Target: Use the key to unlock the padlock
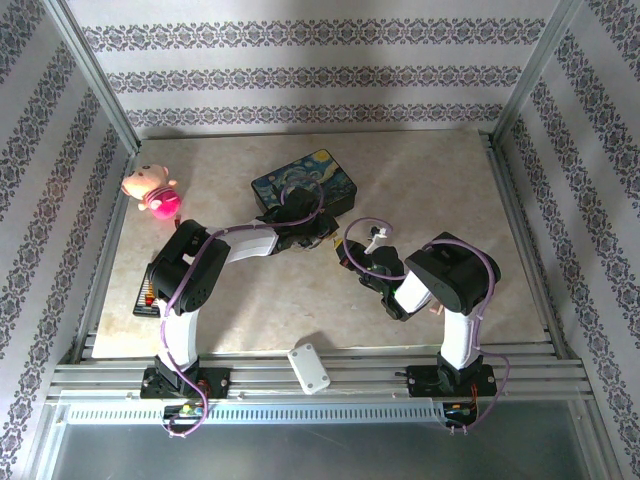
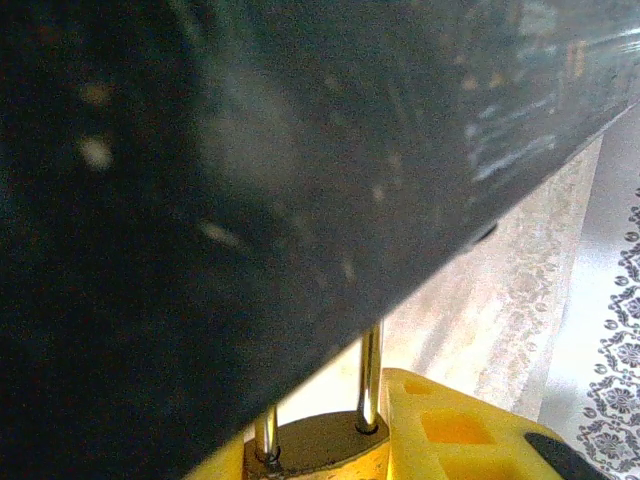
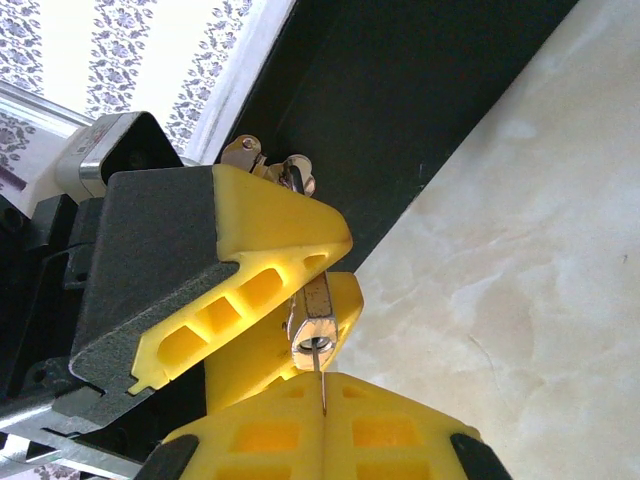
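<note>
**Key at keyway, padlock clamped beside tin**

Near edge, top view: a small white box (image 1: 308, 367) sits on the rail between the two arm bases. A dark flat item (image 1: 148, 290) with coloured bits lies on the table (image 1: 450, 190), partly under the left arm; can't tell what it is.

Both arms reach in and meet mid-table, just in front of the tin.

Right gripper (image 3: 322, 405): yellow fingers pinched narrow on the key (image 3: 322, 388). The blade is seen edge-on as a thin line rising out of the seam between the pads. Its tip meets the silver keyway face (image 3: 313, 345) on the padlock's underside. Insertion depth: can't tell.

Left gripper (image 3: 338, 268): clamped on the padlock (image 2: 310, 447), brass body squeezed between its yellow fingers (image 2: 450, 430). The padlock is held off the table, keyway end towards the right gripper. The two shackle (image 2: 370, 372) legs run down to the body. The shackle top is hidden by the tin's dark side, so latched or released is not readable.

Behind the grippers is the dark blue painted tin (image 1: 305, 182), flat on the table, very close to the left wrist camera.

Farther left, a pink toy (image 1: 152, 190) sits well apart from the tin.
</note>
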`<control>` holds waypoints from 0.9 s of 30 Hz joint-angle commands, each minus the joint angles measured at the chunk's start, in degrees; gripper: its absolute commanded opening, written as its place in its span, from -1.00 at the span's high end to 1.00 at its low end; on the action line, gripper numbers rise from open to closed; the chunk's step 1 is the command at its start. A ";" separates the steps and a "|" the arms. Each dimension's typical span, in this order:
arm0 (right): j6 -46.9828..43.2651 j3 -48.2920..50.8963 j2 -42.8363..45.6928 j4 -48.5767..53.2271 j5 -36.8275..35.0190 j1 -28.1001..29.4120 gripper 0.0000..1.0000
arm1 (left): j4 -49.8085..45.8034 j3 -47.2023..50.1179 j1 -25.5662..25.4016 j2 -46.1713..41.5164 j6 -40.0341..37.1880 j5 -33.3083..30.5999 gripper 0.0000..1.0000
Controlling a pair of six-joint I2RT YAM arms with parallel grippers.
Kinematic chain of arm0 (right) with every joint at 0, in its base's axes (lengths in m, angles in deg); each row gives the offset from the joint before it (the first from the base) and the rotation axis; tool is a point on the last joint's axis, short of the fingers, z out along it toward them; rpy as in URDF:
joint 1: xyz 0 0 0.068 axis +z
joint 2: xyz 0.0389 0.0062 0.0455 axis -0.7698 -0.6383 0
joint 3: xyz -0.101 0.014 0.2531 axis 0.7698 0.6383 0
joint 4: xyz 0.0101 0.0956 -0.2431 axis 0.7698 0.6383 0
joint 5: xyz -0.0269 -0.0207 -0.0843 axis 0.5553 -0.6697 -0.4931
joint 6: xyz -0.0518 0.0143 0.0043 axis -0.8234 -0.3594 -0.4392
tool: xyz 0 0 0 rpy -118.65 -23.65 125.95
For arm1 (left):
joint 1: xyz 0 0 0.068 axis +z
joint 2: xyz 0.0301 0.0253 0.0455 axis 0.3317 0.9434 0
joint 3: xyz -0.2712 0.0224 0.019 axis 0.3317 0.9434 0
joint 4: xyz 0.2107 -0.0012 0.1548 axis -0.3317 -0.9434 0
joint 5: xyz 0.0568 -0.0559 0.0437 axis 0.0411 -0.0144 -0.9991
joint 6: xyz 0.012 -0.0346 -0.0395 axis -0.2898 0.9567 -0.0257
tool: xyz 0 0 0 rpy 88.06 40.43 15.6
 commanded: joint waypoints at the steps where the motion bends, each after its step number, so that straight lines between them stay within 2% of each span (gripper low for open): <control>1: 1.94 -1.68 -1.40 -0.25 -2.09 0.45 1.00 | 0.48 1.04 -0.78 1.70 4.47 6.13 0.39; 10: 2.07 -2.24 -0.91 -0.25 -2.72 0.11 1.00 | 0.49 0.88 -1.18 1.84 4.47 6.88 0.39; 27: 2.22 -3.05 -0.47 -0.25 4.07 -4.52 1.00 | 0.13 1.41 -1.13 1.27 4.30 7.31 0.41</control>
